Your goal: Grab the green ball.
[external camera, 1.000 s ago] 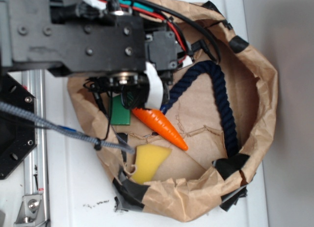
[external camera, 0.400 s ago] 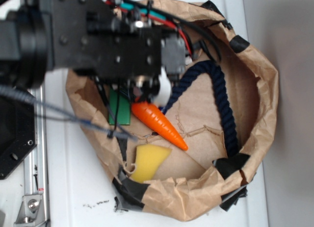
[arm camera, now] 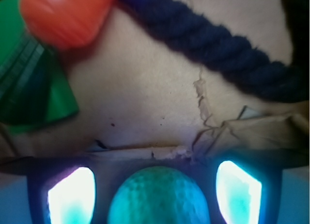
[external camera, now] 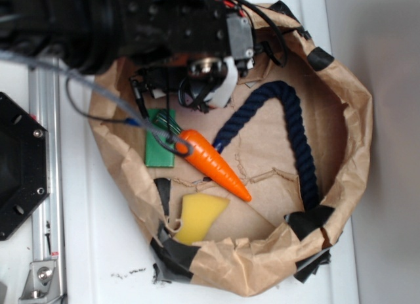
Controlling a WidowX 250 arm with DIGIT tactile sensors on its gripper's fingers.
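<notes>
The ball (arm camera: 157, 197) sits between the fingers (arm camera: 72, 197) of the end effector (arm camera: 155, 195), not yet gripped; it looks light, hard and dimpled, best pinched across its widest middle.

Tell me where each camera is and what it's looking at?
Exterior: high above, looking straight down into the paper bag; the black arm shows.
Wrist: on the gripper, looking low across the bag floor; its fingers flank the green ball.
Both show the carrot, blue rope and green block.
</notes>
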